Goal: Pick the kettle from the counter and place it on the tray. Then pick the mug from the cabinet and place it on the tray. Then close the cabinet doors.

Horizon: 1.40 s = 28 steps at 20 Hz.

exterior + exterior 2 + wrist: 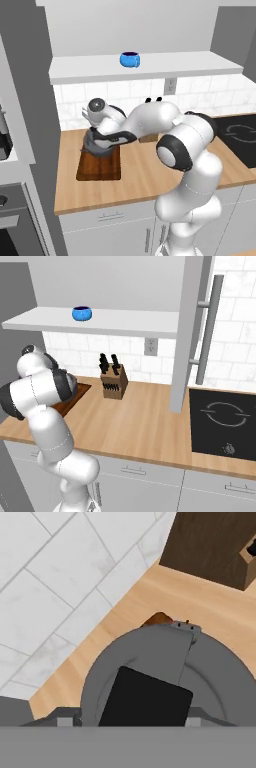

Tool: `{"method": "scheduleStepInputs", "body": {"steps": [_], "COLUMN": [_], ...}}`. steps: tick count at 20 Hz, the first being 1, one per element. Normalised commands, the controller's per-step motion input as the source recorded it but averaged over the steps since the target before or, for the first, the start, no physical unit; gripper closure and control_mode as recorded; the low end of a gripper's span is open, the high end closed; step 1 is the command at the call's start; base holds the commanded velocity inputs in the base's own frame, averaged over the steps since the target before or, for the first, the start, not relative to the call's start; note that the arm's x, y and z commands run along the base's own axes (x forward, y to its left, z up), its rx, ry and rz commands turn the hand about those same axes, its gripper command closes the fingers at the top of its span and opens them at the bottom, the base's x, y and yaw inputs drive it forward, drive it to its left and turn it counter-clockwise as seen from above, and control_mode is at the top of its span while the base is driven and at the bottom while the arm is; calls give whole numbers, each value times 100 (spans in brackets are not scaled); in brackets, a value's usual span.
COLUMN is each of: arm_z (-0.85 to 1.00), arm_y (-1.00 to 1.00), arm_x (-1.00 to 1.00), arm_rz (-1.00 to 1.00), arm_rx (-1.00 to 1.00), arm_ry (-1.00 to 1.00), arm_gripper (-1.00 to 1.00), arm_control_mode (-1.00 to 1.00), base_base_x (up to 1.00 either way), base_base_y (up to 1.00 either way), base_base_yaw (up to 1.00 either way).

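Over the left end of the desk (150, 180), left base view: arm bent low, tool (97, 142) right above the kettle (94, 146), which sits on the tray (100, 167) at its far end. Tray's near half bare, bare wood at 3 o'clock of it up to the cooktop (240, 137). Grey panel (30, 100) close at 9 o'clock of tray, tight side. Mug (130, 59) on the cabinet shelf (150, 67), near its front edge, room either side.

Right base view: arm covers most of the tray, a corner of it (75, 393) visible. Knife block (114, 385) at 3 o'clock of that corner, near the back wall. Open cabinet door (192, 331) with bar handle (210, 331) stands past the block, cooktop beyond. Mug (82, 313) on the shelf's left part.

Hand view: kettle body (150, 662) and black handle (145, 702) directly under the camera, knife block (210, 547) at 1 o'clock. Tool's finger tips barely visible; cannot tell whether spread or clamped on the handle.
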Motion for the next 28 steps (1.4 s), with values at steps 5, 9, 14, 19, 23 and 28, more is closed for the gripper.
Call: {"method": "scheduleStepInputs", "body": {"steps": [5, 9, 14, 19, 23, 28], "arm_z": [0, 0, 3, 14, 21, 31], "arm_y": [-3, 0, 0, 0, 0, 0], "arm_x": [6, 3, -7, -30, -39, -40], "arm_rz": [0, 0, 0, 0, 0, 6], "arm_rx": [0, 0, 0, 0, 0, 0], "arm_ry": [0, 0, -3, -2, -4, -2], "arm_gripper": [-100, -100, -100, -100, -100, -100], "arm_control_mode": [-100, -100, -100, -100, -100, -100], "base_base_x": [0, 0, 0, 0, 0, 0], "base_base_y": [0, 0, 0, 0, 0, 0], "base_base_yaw": [0, 0, 0, 0, 0, 0]}}
